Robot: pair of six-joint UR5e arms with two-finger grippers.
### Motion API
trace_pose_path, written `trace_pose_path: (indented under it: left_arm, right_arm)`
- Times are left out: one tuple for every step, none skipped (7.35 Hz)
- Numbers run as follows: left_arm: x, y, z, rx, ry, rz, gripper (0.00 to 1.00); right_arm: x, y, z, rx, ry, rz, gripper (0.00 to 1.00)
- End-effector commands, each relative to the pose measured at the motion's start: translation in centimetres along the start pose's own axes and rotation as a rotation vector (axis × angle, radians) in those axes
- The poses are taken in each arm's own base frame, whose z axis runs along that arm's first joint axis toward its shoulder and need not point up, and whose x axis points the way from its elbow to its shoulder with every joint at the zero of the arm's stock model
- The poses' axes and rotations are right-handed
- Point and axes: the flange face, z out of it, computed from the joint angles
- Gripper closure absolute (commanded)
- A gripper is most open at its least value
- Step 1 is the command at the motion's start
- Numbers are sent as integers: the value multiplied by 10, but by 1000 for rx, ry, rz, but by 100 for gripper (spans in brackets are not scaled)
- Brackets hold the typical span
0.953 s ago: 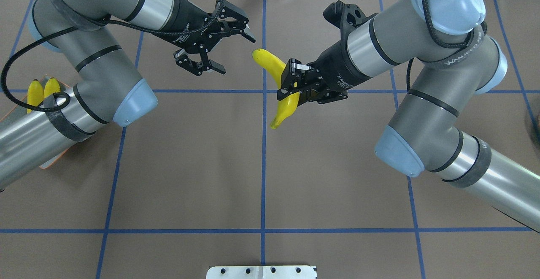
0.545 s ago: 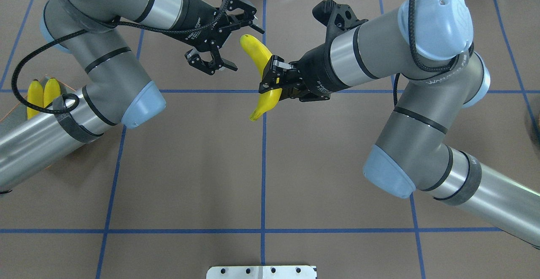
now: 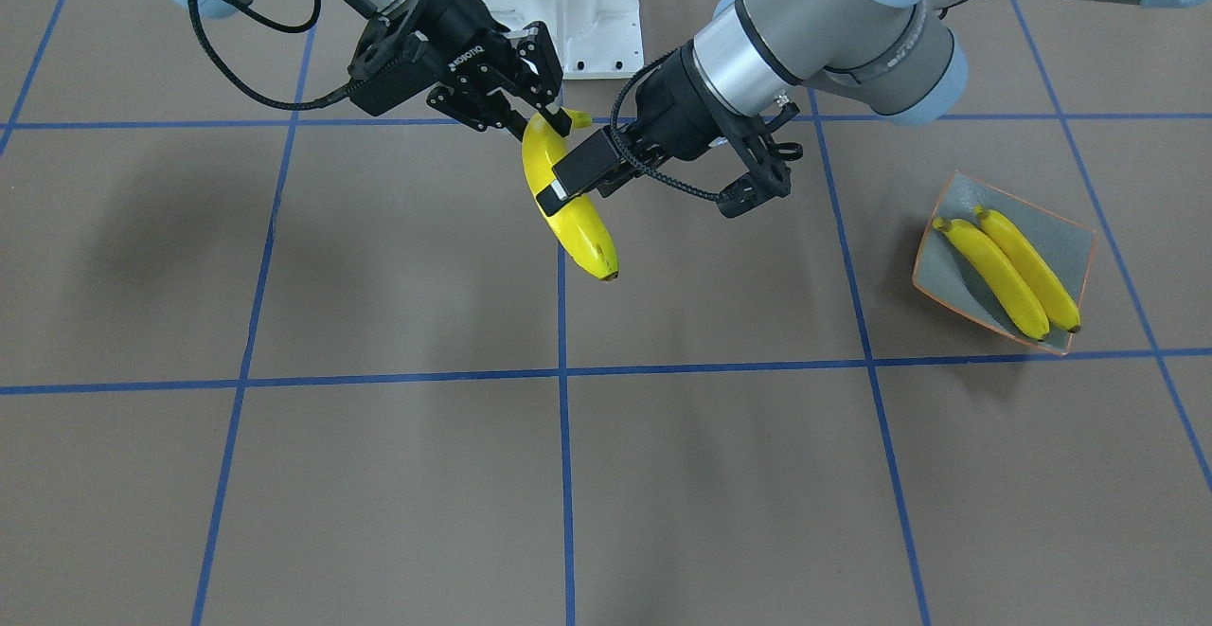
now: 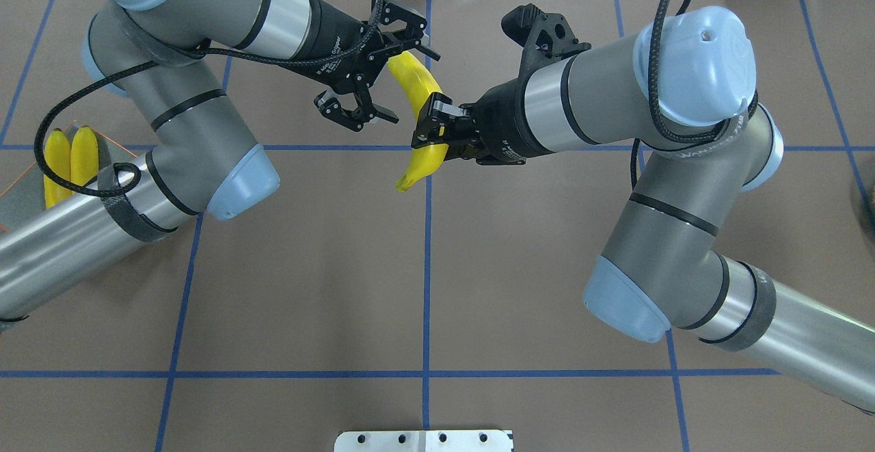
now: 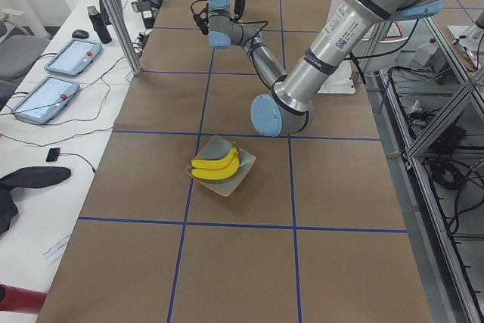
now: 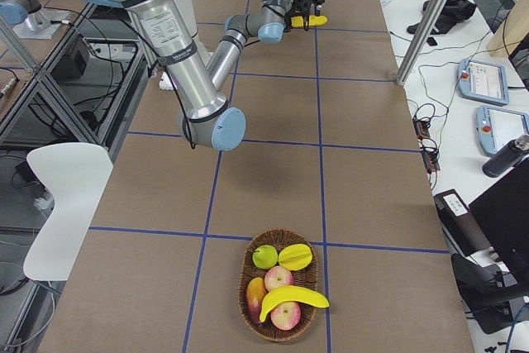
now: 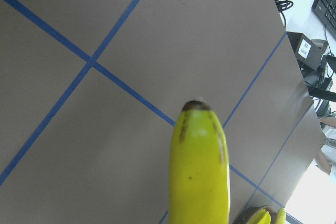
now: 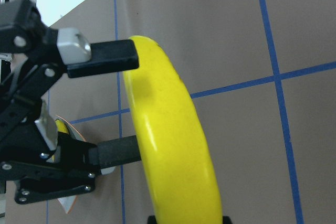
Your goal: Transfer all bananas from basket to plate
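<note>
Yellow tally: two bananas (image 3: 1004, 271) on the plate (image 3: 1062, 226), third banana (image 4: 425, 161) above the counter (image 4: 307, 267), pinched in the right gripper (image 4: 431, 128) jaws, left gripper (image 4: 410, 85) jaws spread at its far end, and we count a fourth banana (image 6: 293, 298) left in the wicker basket (image 6: 247, 274).

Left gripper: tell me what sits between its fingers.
The banana that the right gripper holds: its free end sits between the left gripper's open jaws, clearest in the right wrist view.

we see: brown table cover (image 4: 307, 267) | blue tape grid (image 4: 426, 288) | white side desk (image 5: 30, 141), two tablets (image 5: 45, 100) | white chair (image 6: 62, 196)
</note>
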Motion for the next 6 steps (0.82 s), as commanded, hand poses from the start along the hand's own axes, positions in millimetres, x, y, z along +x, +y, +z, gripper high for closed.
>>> trace_pose_path:
  left_arm:
    - [3,4,2,15,16,2,6]
    - [3,4,2,15,16,2,7]
    - [2,4,3,14,14,3,9]
    - [0,5,5,12,9,-1,15]
    - [0,5,5,11,10,-1,17]
    - [1,6,4,10,13,1,17]
  right_arm:
    - [-2,6,-3,6,-9,-5,100]
    - [-4,8,-8,6,-19,-9,100]
    - [-6,8,-11,10,-23,-11,100]
    - [-5,8,-10,13,-21,-10,100]
    - [-4,8,-9,32,-17,-12,100]
    - [-4,13,-9,48,-18,-16,100]
